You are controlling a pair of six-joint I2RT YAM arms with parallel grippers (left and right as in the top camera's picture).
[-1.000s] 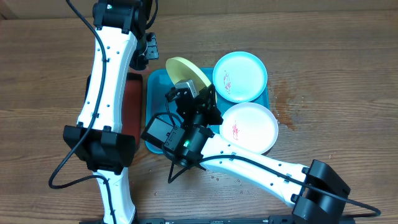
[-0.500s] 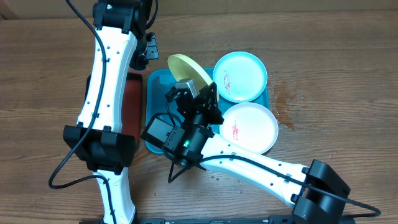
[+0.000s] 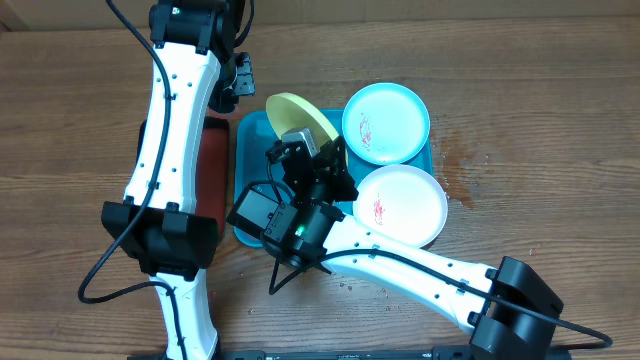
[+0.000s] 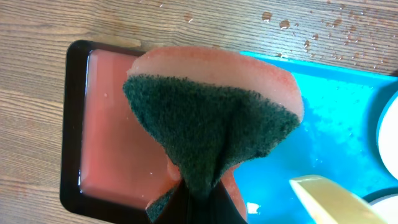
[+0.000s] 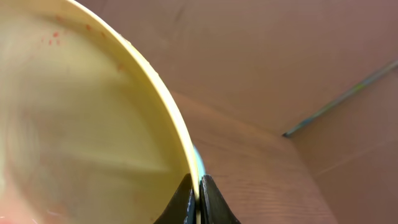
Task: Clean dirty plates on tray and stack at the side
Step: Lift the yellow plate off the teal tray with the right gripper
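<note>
My right gripper (image 5: 198,193) is shut on the rim of the yellow-green plate (image 5: 81,124) and holds it tilted on edge above the turquoise tray (image 3: 250,140); faint red specks show on its face. In the overhead view this plate (image 3: 300,115) stands over the tray's far part. The pale blue plate (image 3: 386,122) and the white plate (image 3: 400,203), both with red smears, lie on the tray's right side. My left gripper (image 4: 199,199) is shut on a pink sponge with a green scouring face (image 4: 211,118), above the tray's left edge, next to the plate's rim (image 4: 329,199).
A smaller red tray with a black rim (image 4: 118,137) holding a film of water lies just left of the turquoise tray (image 4: 336,124). Water drops dot the wooden table (image 3: 520,120) beyond and to the right of the tray.
</note>
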